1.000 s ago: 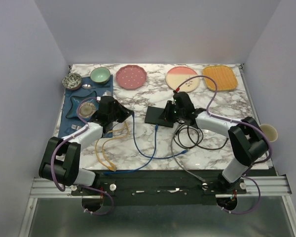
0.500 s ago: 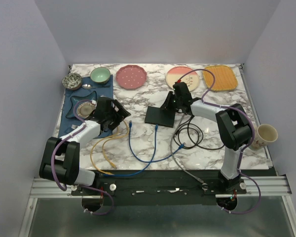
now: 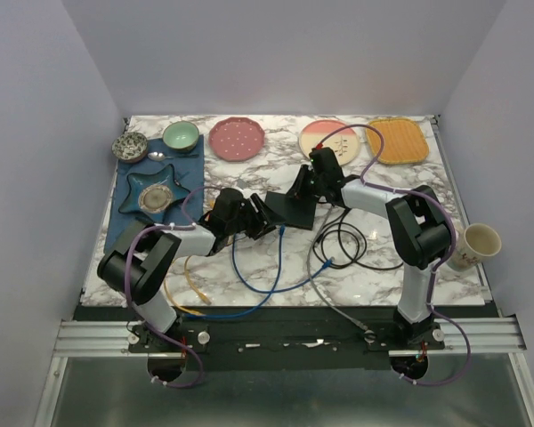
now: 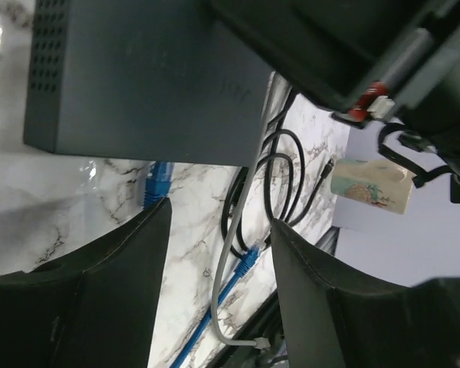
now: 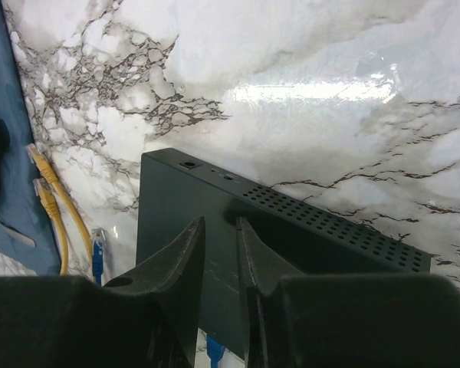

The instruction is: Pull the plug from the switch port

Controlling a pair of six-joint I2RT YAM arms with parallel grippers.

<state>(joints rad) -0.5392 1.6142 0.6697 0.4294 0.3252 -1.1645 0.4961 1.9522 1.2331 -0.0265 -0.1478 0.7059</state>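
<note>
The approach is in hand: the right end effector (image 5: 219, 224) is over the top of the switch (image 3: 287, 210) in the middle of the desk (image 3: 249, 173), while the left end effector (image 4: 215, 230), open and empty, faces the blue plug (image 4: 156, 181) at its near edge, which it must next straddle, clamp and draw straight out.

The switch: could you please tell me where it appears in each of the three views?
Top external: the switch sits mid-table, between the two arms.
Left wrist: the switch fills the upper left.
Right wrist: the switch is at lower centre, on the marble.
Shared landmark: the blue plug by the switch's edge.
</note>
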